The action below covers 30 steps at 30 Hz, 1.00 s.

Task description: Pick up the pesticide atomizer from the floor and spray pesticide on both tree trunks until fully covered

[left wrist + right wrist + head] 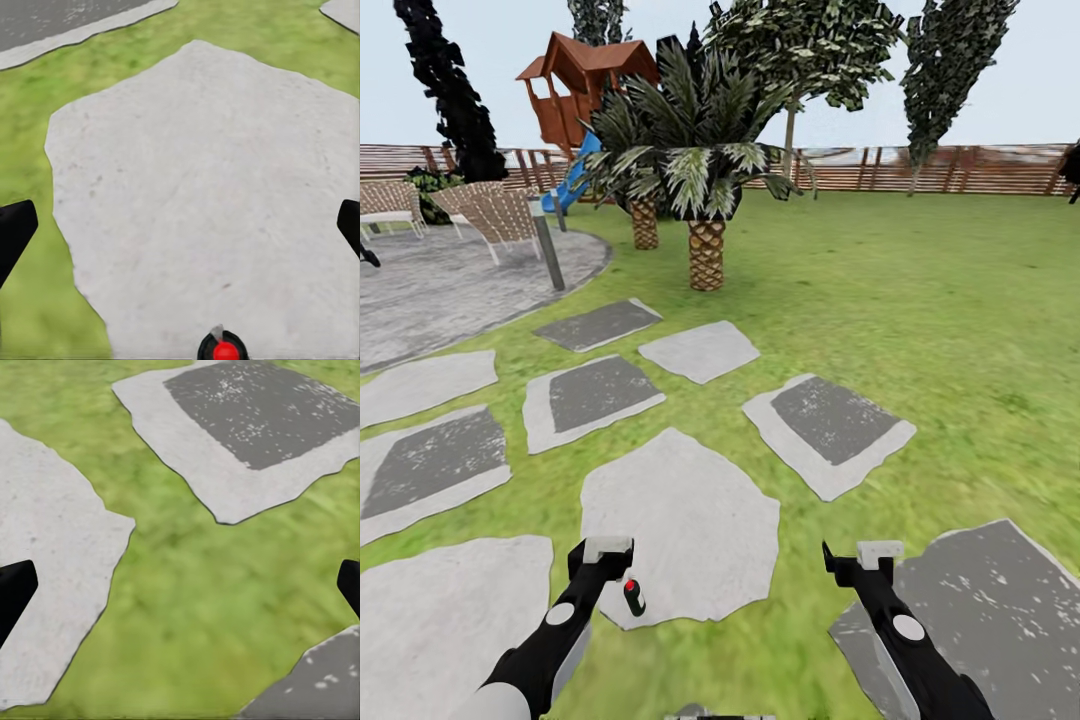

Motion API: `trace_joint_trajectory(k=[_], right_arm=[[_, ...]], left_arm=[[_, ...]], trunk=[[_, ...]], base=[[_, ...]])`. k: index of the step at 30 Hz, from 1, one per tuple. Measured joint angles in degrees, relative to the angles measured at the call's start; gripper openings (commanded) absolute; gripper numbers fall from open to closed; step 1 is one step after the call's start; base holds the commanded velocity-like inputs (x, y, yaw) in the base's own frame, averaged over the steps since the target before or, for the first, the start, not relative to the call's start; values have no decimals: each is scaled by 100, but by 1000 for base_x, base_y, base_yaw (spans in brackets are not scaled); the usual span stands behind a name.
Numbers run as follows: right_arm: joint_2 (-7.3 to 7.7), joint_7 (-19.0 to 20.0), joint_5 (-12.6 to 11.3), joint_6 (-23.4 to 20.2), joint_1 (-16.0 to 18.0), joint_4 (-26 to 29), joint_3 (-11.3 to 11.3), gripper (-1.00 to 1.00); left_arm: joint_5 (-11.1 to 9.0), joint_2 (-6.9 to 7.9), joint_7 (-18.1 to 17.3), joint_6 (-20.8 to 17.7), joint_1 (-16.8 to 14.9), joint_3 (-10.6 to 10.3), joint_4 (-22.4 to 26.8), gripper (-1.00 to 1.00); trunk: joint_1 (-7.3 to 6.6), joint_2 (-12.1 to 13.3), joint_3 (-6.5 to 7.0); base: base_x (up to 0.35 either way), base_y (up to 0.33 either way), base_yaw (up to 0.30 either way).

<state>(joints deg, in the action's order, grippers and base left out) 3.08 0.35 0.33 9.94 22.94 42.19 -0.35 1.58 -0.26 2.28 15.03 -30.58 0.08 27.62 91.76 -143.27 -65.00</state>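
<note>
Both arms are mostly black, each with a round white disc set into the forearm and a pale grey-white shell lower down. The left gripper point(607, 549) and right gripper point(878, 552) each end in a light grey block. In the wrist views the fingertips point(15, 232) show plain black.

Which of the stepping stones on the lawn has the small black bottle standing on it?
The plain light-grey stone just ahead of the left gripper; the pesticide atomizer stands at its near edge. Neighbouring stones carry dark patches or no bottle.
</note>
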Motion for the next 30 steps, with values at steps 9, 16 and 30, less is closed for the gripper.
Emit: trace_joint_trajectory(k=[9,16,30], right_arm=[[0,0,2,5,0,-7,7,100],[0,0,2,5,0,-25,8,100],[0,-7,2,8,0,-10,9,100]], left_arm=[[0,4,0,8,0,0,-13,100],[-5,-43,0,57,-8,-16,61,100],[9,-53,0,299,-9,-26,59,100]], trunk=[[23,-12,-281],[41,-21,-500],[72,-38,-894]], base=[[0,0,0],[0,0,0],[0,0,0]])
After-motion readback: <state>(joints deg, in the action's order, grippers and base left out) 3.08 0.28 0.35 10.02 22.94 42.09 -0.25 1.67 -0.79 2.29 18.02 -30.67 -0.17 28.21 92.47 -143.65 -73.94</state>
